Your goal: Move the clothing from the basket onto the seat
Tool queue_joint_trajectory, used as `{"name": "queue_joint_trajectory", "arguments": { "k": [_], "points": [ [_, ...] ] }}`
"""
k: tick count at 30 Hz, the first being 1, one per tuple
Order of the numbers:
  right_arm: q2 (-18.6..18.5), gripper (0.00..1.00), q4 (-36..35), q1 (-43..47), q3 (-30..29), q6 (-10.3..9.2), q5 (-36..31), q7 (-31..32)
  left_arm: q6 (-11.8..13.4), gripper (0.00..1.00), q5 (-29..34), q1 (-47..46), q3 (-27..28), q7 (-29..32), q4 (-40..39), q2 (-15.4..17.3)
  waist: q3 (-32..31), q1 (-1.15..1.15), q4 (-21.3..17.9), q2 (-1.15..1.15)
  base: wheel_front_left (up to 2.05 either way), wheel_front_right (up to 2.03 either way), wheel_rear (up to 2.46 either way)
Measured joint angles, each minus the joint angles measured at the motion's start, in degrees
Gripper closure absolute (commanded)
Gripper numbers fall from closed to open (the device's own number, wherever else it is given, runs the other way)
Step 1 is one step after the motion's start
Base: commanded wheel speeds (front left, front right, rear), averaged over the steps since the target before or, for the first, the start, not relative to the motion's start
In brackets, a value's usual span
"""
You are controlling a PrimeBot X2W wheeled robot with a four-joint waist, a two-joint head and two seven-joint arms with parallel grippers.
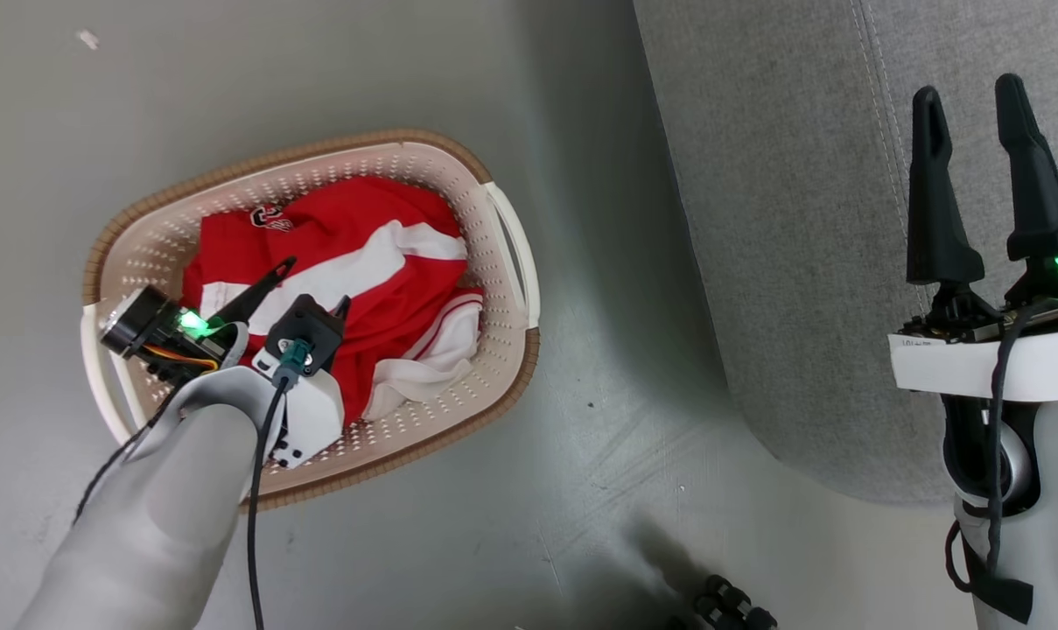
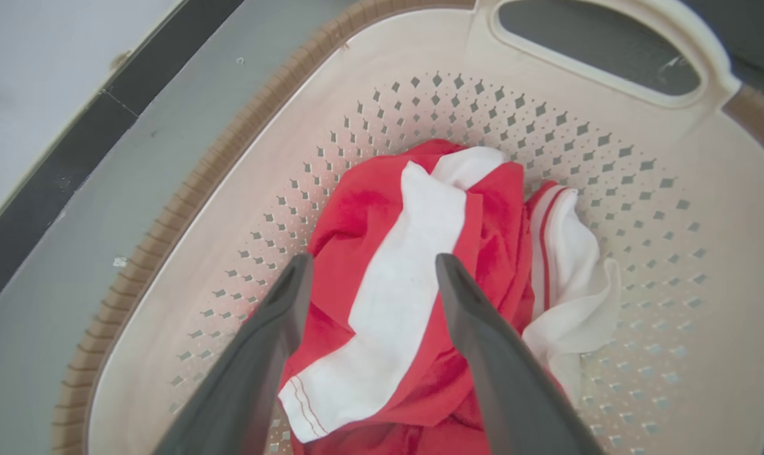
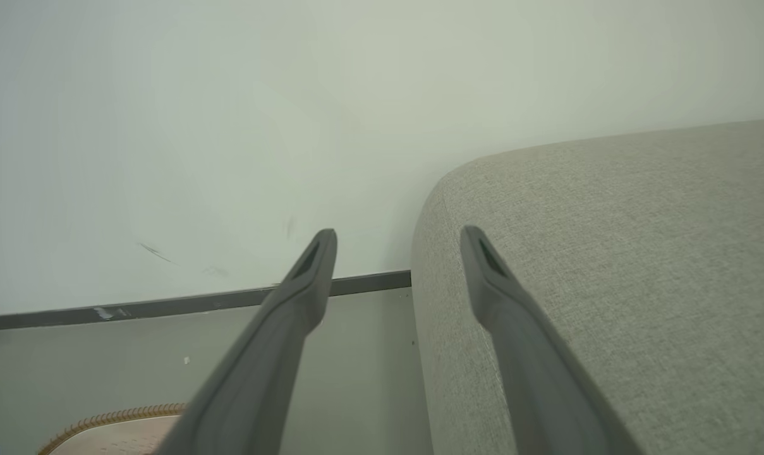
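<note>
Downward, left end effector [image 1: 318, 280], jaws apart, over clothing [image 1: 388, 219] in basket [image 1: 492, 293].

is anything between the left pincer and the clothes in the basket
Nothing visible does. The left pincer is open, pointing down into the basket, and the red and white clothing lies right beyond its tips with nothing over it.

1. The grey floor [image 1: 599, 394] beneath me carries everything.
2. My basket [image 1: 472, 219] stands on it, left.
3. The seat [image 1: 782, 219] rests on it, right, apart from the basket.
4. A white scrap [image 1: 88, 38] lies far left.
</note>
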Motion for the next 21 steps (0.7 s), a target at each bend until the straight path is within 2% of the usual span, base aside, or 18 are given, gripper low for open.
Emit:
{"name": "queue_joint_trajectory", "arguments": {
  "k": [21],
  "points": [
    [0.01, 0.0, 0.45, -5.32, 2.49, 0.0, 3.57, 0.0, -0.01, 0.0, 4.42, -7.56, -2.19, -0.07, 4.75, 4.54, 8.26, 0.0, -5.08, 0.0, 0.0, 0.0, 0.0]
  ]
}}
